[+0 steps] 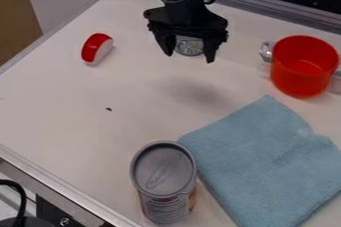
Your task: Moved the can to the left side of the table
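Note:
The gripper (189,56) hangs over the far middle of the table. A small grey-green can with lettering (189,46) shows between its two fingers; whether it stands behind them or touches them, I cannot tell. A tall can (163,171) with a grey lid stands upright near the front edge, beside the blue cloth and well apart from the gripper.
A light blue cloth (266,164) lies flat at the front right. At the back right stands a red pot (303,66) with metal handles. A red and white object (97,49) rests at the back left. A metal rail (60,188) runs along the front left edge.

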`<state>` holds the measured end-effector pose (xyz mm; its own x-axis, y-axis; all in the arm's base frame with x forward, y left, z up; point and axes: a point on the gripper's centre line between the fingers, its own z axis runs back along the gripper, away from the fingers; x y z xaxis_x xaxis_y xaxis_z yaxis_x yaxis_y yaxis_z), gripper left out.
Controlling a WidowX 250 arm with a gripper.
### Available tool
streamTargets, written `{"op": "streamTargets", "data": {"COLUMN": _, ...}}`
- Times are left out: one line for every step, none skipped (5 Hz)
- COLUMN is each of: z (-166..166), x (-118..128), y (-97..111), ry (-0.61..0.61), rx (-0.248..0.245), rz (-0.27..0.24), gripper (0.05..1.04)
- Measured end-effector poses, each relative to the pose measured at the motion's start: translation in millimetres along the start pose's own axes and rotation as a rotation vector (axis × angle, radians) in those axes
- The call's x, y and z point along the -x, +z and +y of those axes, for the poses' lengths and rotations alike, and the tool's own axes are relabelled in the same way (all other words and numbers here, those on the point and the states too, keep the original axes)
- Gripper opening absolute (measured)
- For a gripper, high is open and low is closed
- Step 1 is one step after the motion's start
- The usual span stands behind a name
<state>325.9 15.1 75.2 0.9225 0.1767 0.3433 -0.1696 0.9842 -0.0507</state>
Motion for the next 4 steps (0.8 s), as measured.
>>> {"op": "streamTargets", "data": {"z": 0, "x": 9, "y": -7, "ry": -0.013, "rx": 0.003, "rz": 0.042, "gripper": 0.997}}
{"op": "streamTargets", "data": {"z": -11, "x": 22, "y": -6, "ry": -0.176, "rx": 0.086, "rz": 0.118, "gripper": 0.997}}
{"op": "streamTargets", "data": {"z": -22, "x": 34, "y": -1, "ry": -0.349, "rx": 0.101, "rz": 0.187, "gripper": 0.997}}
{"op": "streamTargets", "data": {"z": -44, "x": 40, "y": 11, "ry": -0.593, "rx": 0.142, "rz": 0.238, "gripper": 0.997}}
